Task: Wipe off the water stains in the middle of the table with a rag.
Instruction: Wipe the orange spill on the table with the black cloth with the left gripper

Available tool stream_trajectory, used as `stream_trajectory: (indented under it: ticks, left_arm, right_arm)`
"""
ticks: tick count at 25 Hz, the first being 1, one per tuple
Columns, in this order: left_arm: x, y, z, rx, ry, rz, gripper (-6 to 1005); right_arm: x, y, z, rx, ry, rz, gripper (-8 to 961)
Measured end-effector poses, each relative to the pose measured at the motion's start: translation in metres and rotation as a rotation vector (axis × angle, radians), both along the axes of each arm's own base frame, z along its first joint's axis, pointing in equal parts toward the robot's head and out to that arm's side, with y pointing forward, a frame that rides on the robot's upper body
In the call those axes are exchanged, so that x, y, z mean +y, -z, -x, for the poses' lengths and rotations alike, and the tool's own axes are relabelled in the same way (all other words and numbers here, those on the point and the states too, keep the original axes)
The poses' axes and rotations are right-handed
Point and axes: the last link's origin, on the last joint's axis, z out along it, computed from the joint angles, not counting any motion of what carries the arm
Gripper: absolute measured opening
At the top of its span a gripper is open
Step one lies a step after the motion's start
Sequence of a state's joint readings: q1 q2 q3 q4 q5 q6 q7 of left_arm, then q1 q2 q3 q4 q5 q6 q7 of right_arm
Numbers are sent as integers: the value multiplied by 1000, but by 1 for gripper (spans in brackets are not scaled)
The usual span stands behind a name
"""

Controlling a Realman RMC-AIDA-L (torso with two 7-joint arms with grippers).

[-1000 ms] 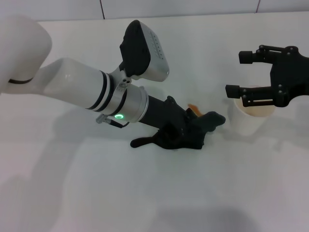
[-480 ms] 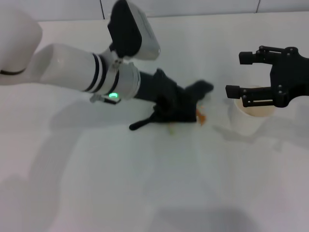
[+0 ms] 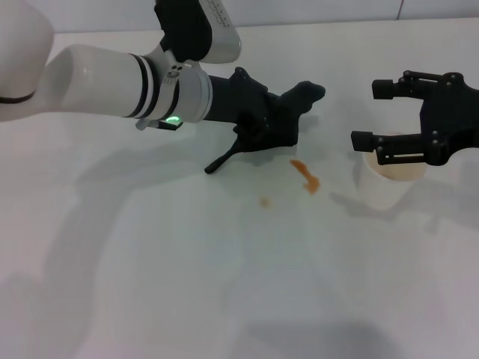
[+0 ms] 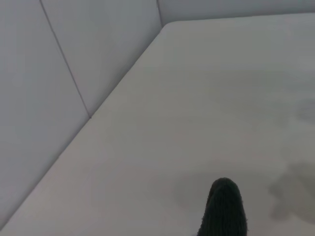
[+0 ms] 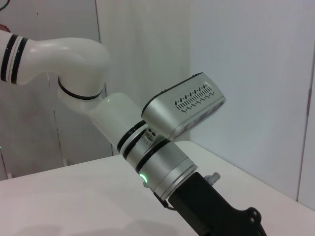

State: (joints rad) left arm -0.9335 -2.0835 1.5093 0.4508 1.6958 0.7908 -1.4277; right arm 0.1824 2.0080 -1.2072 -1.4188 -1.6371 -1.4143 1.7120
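The water stains point(image 3: 305, 176) are an orange streak on the white table point(image 3: 224, 284), with a small orange spot point(image 3: 264, 201) to their left. My left gripper point(image 3: 278, 121) is shut on the black rag point(image 3: 288, 112) and holds it just behind the streak, apart from it. The rag's thin tail point(image 3: 221, 160) hangs toward the table. The rag's tip point(image 4: 224, 209) shows in the left wrist view. My right gripper point(image 3: 372, 114) is open and hovers over a white paper cup point(image 3: 383, 187) at the right.
The paper cup stands right of the stain. A grey tiled wall point(image 3: 299, 11) runs along the table's far edge. The left arm point(image 5: 162, 162) fills the right wrist view. White tabletop stretches toward the front.
My left gripper has dragged the rag back and to the left, off the stain. The orange streak and a small spot now show. The right gripper has not moved.
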Motion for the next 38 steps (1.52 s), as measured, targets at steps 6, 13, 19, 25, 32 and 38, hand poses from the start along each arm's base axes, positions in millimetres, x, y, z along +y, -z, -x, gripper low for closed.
stream_trajectory:
  ticks: [6,13,19,25,32,38]
  left_arm:
    - [0,3,-2,11,18,-3,90]
    - [-8,11,0,20,19,23,90]
    - [-19,20,4,47,10,76,90]
    - [-22,24,5,74,20,95,90]
    - [-28,30,-1,87,56,130,90]
    - [-42,42,-6,89,77,189,90]
  right_arm:
    - [0,0,0,0,-1,-1,854]
    - [0,-1,2,-1,-7,-2,855]
    - [0,1,4,-1,-16,7,855]
    - [-2,1,3,0,-13,12,855]
    - [-2,2,4,2,-13,15,855]
    - [-2,2,2,4,-10,16,854]
